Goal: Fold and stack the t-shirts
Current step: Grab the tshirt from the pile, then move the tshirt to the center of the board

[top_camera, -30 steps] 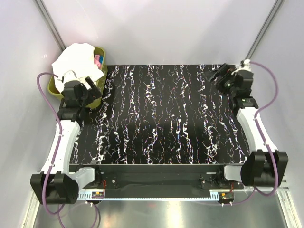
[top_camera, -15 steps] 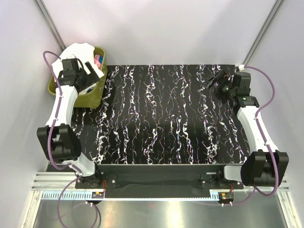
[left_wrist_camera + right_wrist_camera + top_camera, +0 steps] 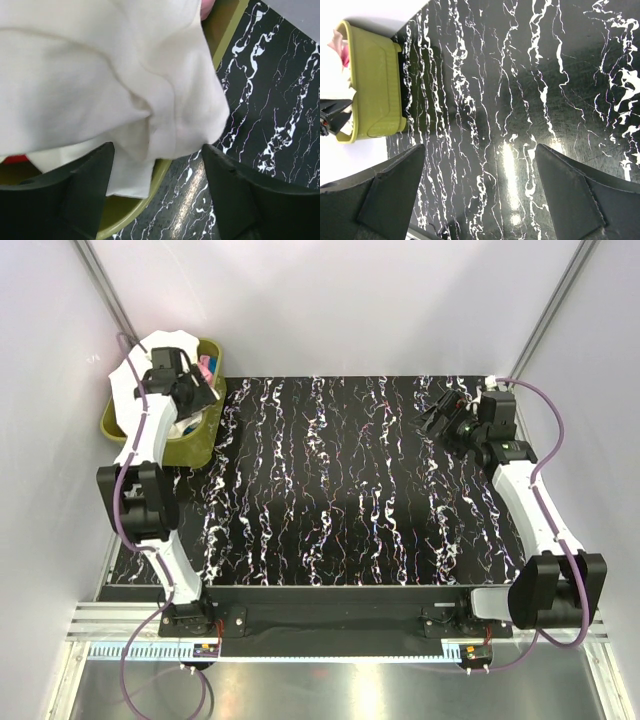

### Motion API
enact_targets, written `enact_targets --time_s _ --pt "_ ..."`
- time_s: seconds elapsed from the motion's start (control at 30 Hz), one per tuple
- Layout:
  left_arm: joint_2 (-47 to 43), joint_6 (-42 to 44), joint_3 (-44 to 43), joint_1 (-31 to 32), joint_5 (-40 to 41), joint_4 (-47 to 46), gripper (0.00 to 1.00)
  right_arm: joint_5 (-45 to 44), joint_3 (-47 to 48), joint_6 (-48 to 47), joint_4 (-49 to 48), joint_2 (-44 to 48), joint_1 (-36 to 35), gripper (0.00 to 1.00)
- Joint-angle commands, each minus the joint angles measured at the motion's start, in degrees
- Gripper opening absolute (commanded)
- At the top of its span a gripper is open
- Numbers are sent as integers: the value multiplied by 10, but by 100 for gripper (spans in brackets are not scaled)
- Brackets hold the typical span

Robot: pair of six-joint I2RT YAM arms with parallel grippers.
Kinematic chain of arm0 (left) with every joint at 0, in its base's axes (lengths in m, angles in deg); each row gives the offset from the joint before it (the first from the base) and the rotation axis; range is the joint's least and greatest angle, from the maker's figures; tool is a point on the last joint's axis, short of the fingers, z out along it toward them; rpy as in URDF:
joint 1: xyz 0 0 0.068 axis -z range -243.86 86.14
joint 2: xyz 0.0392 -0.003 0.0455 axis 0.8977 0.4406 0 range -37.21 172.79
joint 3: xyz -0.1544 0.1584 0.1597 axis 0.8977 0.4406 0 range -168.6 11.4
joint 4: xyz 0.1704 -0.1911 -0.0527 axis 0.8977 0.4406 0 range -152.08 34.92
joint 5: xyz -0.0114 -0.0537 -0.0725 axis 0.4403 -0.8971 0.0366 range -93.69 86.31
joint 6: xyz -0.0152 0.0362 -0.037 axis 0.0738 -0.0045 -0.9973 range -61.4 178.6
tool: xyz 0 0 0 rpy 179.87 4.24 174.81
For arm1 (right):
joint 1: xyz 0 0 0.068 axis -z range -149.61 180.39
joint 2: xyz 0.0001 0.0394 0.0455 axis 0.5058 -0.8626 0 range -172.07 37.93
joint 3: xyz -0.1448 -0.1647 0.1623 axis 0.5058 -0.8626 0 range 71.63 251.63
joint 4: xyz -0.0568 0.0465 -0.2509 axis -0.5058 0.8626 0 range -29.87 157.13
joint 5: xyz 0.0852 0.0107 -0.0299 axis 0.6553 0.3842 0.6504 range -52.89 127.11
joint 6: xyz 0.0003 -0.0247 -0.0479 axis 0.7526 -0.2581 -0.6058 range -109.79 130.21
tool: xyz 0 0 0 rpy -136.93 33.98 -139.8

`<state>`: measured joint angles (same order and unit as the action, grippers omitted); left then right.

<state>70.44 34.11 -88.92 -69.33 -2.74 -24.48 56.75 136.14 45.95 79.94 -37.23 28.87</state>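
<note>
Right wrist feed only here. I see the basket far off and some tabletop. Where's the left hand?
Observer: The left hand is over the basket, at the table's far-left corner.
Operator: Got cloth?
Observer: Not clamped. Its fingers straddle a hanging fold of the cream t-shirt, jaws apart.
Operator: Is the fold inside the basket?
Observer: Partly. It drapes out over the basket's rim on the table side.

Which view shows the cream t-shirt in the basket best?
Left wrist: the cream t-shirt fills the frame, spilling over the basket rim. Top external shows it small, partly behind the left arm; right wrist shows none clearly.
</note>
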Motion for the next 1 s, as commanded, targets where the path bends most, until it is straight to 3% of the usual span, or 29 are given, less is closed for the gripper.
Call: enact_targets --time_s 0.0,0.07,0.17,0.33,0.47,0.6,0.77,0.8,0.87,0.97 --pt "14 3 -40 13 21 -1 63 11 18 -14 2 -10 -6 100" --pt "17 1 -50 17 30 2 27 8 20 -16 3 -13 -9 99" --pt "7 3 -83 27 48 15 0 8 22 -16 6 -15 -14 98" --pt "-1 16 -227 52 62 87 0 0 26 -5 15 -10 -17 97" --pt "-11 33 -326 122 32 97 0 -34 60 6 66 -9 -17 97" --pt "-18 61 -385 216 -52 64 0 -44 104 20 105 -2 -16 97" --pt "-49 84 -384 367 -230 23 0 -115 120 29 151 48 -16 99" --pt "-77 93 -378 414 -236 24 0 -127 118 28 154 58 -16 100" --pt "-119 109 -344 446 -236 3 0 -159 117 22 167 83 -16 100" --pt "-231 92 -206 456 -193 -51 1 -170 118 19 179 98 -16 100"
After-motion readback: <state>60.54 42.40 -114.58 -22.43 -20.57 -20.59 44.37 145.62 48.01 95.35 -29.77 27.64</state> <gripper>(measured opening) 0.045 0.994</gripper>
